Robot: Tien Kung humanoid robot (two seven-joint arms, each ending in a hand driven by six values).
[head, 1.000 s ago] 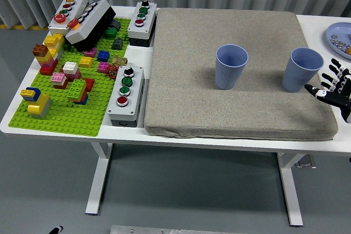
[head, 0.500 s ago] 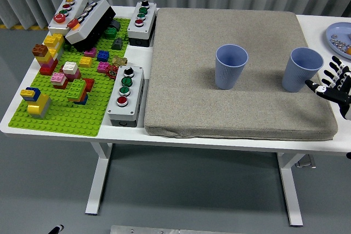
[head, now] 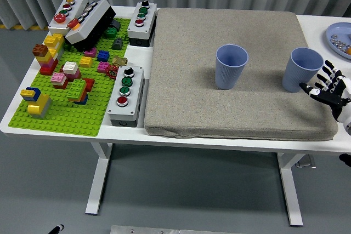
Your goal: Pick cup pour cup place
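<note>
Two blue cups stand upright on the grey mat [head: 192, 69]. One cup [head: 231, 67] is near the mat's middle, the other cup [head: 303, 69] near its right edge. My right hand [head: 324, 87] comes in from the right edge with fingers spread, just right of the right cup, its thumb close to the cup's lower side. It holds nothing. What is inside the cups cannot be made out. The left arm is out of view except for the tip of its hand at the bottom left edge.
A green brick baseplate [head: 66, 113] with several coloured bricks fills the table's left side. Four button boxes [head: 125, 94] [head: 141, 22] [head: 68, 10] stand around it. A blue plate [head: 340, 38] sits at the far right.
My right hand has moved left and slightly down, closing in on the right cup. The cups have not moved.
</note>
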